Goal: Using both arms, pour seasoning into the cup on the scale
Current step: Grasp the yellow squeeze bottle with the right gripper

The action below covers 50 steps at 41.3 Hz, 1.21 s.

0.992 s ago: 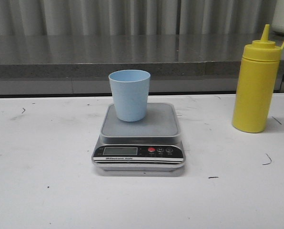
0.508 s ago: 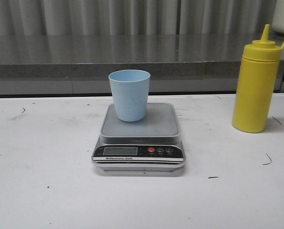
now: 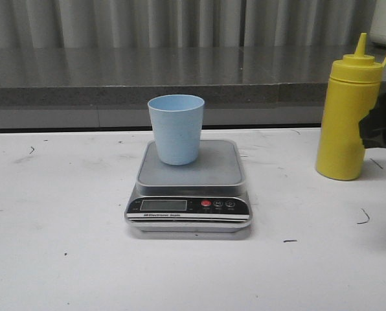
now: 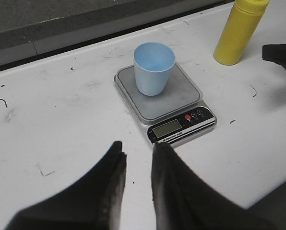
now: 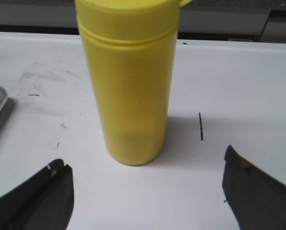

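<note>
Left gripper [image 4: 136,165]: high over bare white table [image 3: 63,259], near side of the scale, well apart from it. Fingers drawn close together, a narrow slit between the tips, nothing held.

Scale [image 3: 188,188]: centre of the table, black panel and display toward the near edge. Same spot as half a second ago.

Cup [image 3: 176,129]: light blue, upright on the rear-left part of the steel platform, mouth open. In the left wrist view [image 4: 153,68] no contents can be made out inside. Unmoved.

Seasoning [image 3: 347,110]: yellow squeeze bottle, upright on the table far right, well apart from the scale, nozzle up, thin tip cover sticking up beside it. Position unchanged.

Right gripper [image 3: 381,121]: the one change. Half a second ago nothing showed at the right edge; now a black shape has come in just beside the bottle's body. Right wrist view: fingers [image 5: 37,194] spread wide, one each side of the bottle [image 5: 128,81], both apart from it, not gripping.
</note>
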Tool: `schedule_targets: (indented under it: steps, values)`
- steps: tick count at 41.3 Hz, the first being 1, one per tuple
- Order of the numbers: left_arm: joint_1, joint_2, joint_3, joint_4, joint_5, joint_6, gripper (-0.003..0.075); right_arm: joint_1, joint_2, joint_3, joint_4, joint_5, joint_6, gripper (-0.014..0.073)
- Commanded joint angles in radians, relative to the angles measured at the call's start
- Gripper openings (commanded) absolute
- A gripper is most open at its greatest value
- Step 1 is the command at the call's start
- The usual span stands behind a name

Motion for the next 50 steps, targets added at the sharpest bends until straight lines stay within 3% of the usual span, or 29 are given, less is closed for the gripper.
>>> schedule_targets:
  steps: [1, 15, 50]
  values:
    - [-0.007, -0.003, -0.026, -0.009, -0.074, -0.001, 0.0134, -0.001, 0.054, -0.017, -0.001, -0.216, 0.020, 0.0646]
    - [-0.007, -0.003, -0.026, -0.009, -0.074, -0.001, 0.0134, -0.001, 0.267, -0.041, -0.100, -0.578, 0.025, 0.0646]
    - [-0.007, -0.003, -0.026, -0.009, -0.074, -0.001, 0.0134, -0.003, 0.513, -0.333, -0.080, -0.535, 0.027, 0.0646]
